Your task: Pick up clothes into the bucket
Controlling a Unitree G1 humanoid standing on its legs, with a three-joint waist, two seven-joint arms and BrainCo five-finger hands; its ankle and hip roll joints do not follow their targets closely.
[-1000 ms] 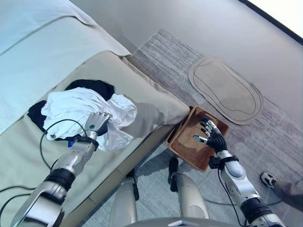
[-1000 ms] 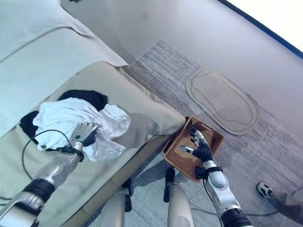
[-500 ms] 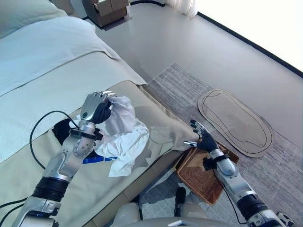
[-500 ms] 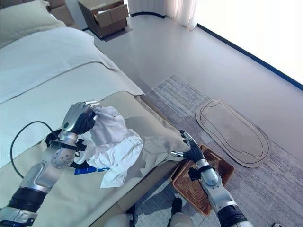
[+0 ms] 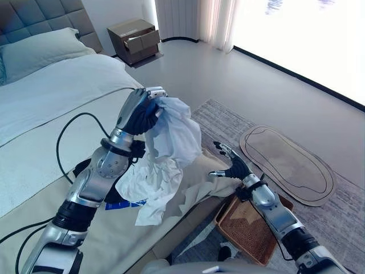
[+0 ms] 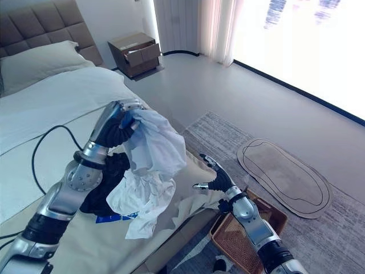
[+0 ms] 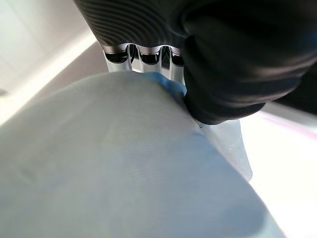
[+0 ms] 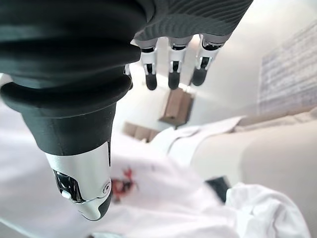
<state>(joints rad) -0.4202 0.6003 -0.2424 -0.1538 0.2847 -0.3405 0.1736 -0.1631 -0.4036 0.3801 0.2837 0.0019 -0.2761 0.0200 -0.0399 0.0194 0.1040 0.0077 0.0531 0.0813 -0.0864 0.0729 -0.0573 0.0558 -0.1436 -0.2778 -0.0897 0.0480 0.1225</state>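
Clothes are hanging from the robot's left hand [image 5: 140, 114], which is raised above the bed [image 5: 51, 91]. Its fingers are curling tightly round a bunch of white garment [image 5: 171, 134], and the rest of the cloth is trailing down in loose folds onto the tan blanket [image 5: 108, 228] at the foot of the bed. In the left wrist view the same white cloth is bulging right against the curled fingers [image 7: 143, 54].

One dark garment [image 6: 105, 182] is lying on the blanket behind the white cloth; most of it is covered, so its shape is hard to make out. Whether the white cloth is one piece or more is unclear, as the folds are bunching together.

The right hand [image 5: 232, 167] is hovering beside the corner of the bed, near the trailing cloth but apart from it. Its fingers are spreading out straight and it is holding nothing; the right wrist view is showing the straight fingers [image 8: 171, 69] with the white cloth lying beyond them.

One brown woven basket [image 5: 251, 228] is sitting on the floor against the bed's corner, below the right forearm, which is crossing over part of it. No clothes are showing in the visible part of it.

One oval mat [image 5: 285, 165] is lying on a grey striped rug [image 5: 336, 211]. One pillow [image 5: 40, 51] is resting by the padded headboard [image 5: 34, 17], which is cut off at the frame's edge. One small bedside cabinet [image 5: 136, 41] is standing at the far wall, by the curtain [image 5: 194, 20].
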